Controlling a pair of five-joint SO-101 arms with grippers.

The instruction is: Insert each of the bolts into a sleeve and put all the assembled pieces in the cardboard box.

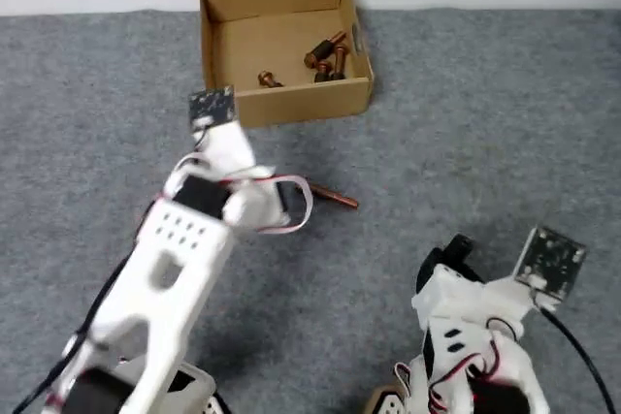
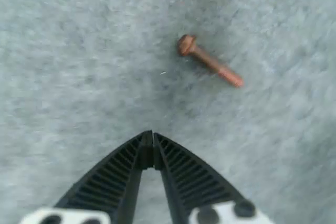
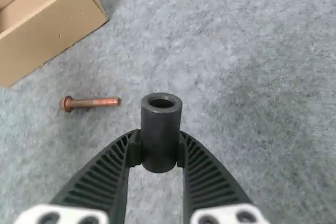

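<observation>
A copper bolt (image 1: 335, 199) lies flat on the grey carpet in front of the cardboard box (image 1: 291, 104). My left gripper (image 2: 152, 142) hovers just short of the bolt (image 2: 209, 60), shut with nothing in it. The right gripper (image 3: 158, 142) is shut on a black sleeve (image 3: 160, 129), held upright with its open bore facing up. From there the bolt (image 3: 89, 102) lies a little ahead and to the side, the box (image 3: 47, 30) farther beyond. In the high view the right arm (image 1: 466, 307) sits near the front right. Several bolt-and-sleeve pieces (image 1: 325, 53) rest inside the box.
The box stands at the back centre against the white wall. Grey carpet stretches open to the right of the bolt and between the two arms. The left arm's body (image 1: 179, 259) covers the front left.
</observation>
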